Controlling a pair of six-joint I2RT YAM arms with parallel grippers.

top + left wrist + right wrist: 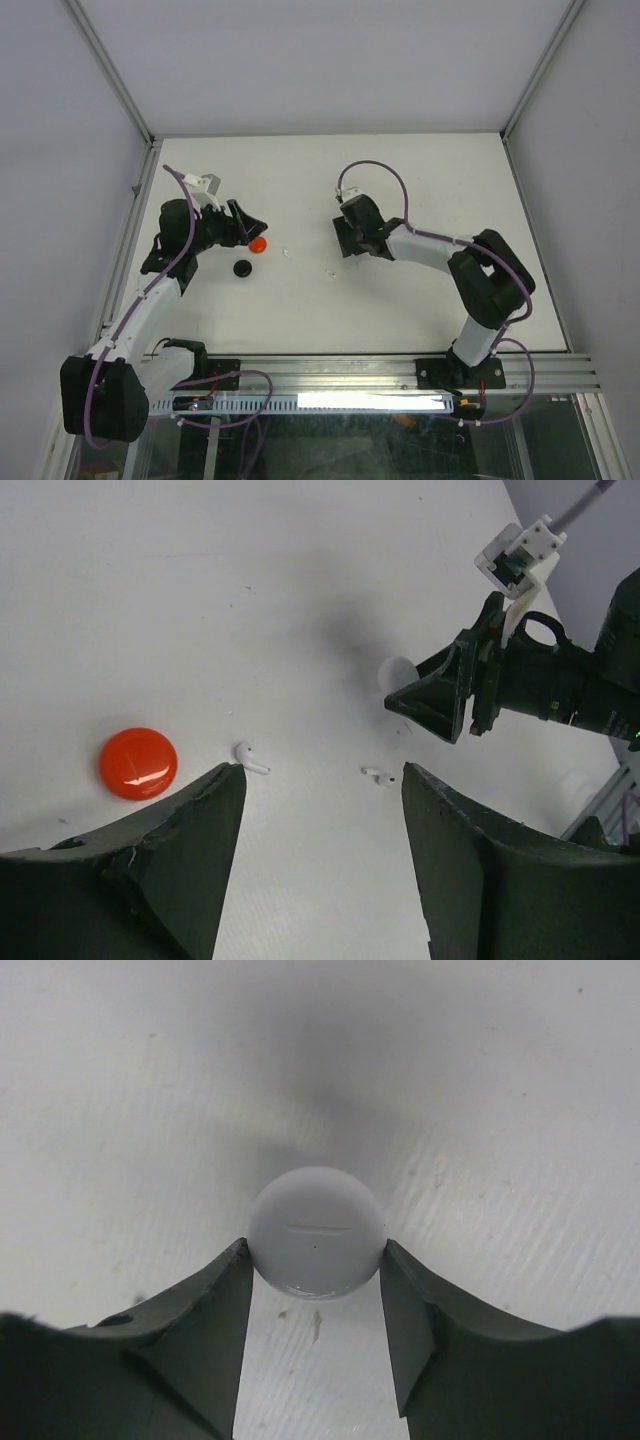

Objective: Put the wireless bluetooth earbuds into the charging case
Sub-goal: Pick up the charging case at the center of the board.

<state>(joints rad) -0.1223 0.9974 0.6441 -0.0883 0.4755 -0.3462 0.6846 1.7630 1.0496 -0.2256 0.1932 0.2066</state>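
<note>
Left gripper [322, 780] fingers [170, 870] fill the bottom of its wrist view, bases cut off by the frame. Jaws are spread wide with nothing between them. Red case [137, 763] sits on the table [200, 600] just beyond the left fingertip. Black case [241, 267] shows only overhead, on the near side of the red one; the wrist cam misses it.

Left earbud [250, 758] lies flat just right of the red case, long axis diagonal: bud end far-left, stem near-right. Right earbud [377, 774] is further right and slightly nearer, long axis roughly left-right. It's too small to tell which end is the bud. Overhead, both are white specks with no readable orientation.

White case [316, 1230] is hidden under the right gripper [316, 1260] overhead. In the left wrist view only a pale edge of it peeks out behind that gripper. The right wrist cam shows it whole: a round puck with a short slit mark on top, pinched on both sides by the fingertips. Can't tell whether it's resting on the table or lifted.
</note>
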